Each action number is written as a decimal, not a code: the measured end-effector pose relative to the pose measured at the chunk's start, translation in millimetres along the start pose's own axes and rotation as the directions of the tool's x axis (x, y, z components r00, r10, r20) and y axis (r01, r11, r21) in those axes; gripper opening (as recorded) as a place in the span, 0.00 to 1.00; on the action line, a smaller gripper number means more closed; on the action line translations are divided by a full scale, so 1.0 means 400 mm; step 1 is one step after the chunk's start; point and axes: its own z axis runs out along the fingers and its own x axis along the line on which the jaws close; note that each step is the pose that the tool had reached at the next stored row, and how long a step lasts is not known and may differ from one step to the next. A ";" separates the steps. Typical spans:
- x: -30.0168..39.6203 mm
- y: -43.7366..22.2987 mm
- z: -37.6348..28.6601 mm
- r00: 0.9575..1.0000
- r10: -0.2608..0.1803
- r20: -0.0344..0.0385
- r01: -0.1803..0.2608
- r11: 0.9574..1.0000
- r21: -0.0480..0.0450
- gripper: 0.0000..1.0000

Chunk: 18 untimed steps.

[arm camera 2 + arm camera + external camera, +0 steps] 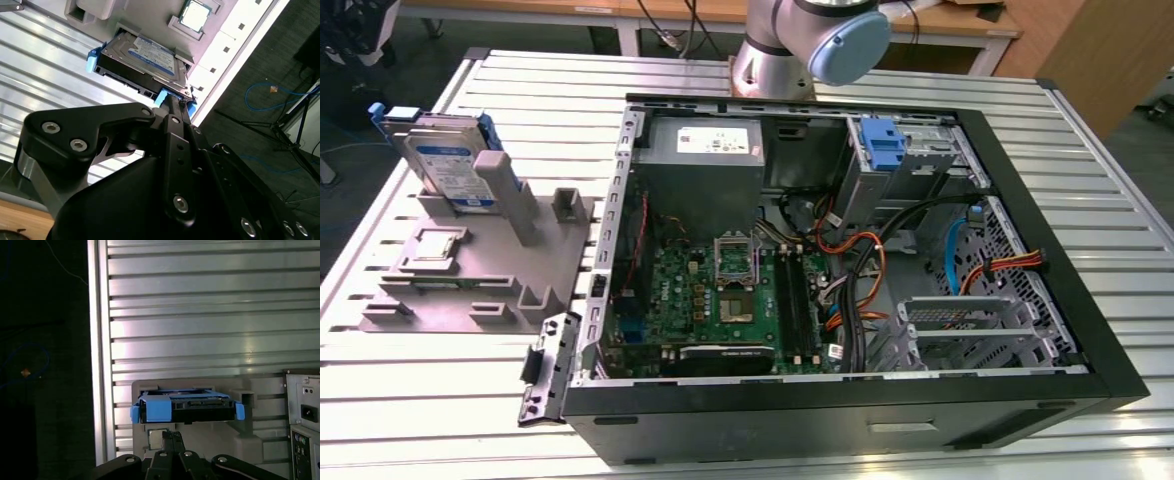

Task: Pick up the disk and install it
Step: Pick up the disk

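Exterior view, disk: flat silver-grey hard drive in a bright blue plastic carrier (447, 160), standing on edge in the grey multi-post fixture block (480, 285), near the slatted metal tabletop's (414, 400) far corner on the exterior view's left; well apart from the open black computer case (854, 425).
Exterior view, arm: grey joint with a blue cap (817, 40) at the tabletop's far edge, behind the computer case.
Second wrist view, disk: label face showing (150, 55), seated in the fixture block (220, 40), just past the gripper's tip.
Second wrist view, gripper: black linkage gripper (175, 102), fingers drawn together with nothing between them, tip right at the carrier's blue end; touching or not, cannot tell.
First wrist view, disk: connector edge (187, 407) facing the camera, straight ahead of the gripper (170, 435), close to the tabletop's (200, 300) edge.
First wrist view, gripper: narrow, fingers together, aimed at the disk's middle.
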 end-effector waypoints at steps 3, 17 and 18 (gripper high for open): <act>0.000 0.000 0.000 1.000 -0.028 -0.001 0.028 1.000 0.000 0.10; 0.000 0.000 0.000 0.968 -0.252 -0.011 0.252 0.968 -0.006 0.10; 0.000 0.000 0.000 0.964 -0.267 -0.012 0.267 0.964 -0.006 0.10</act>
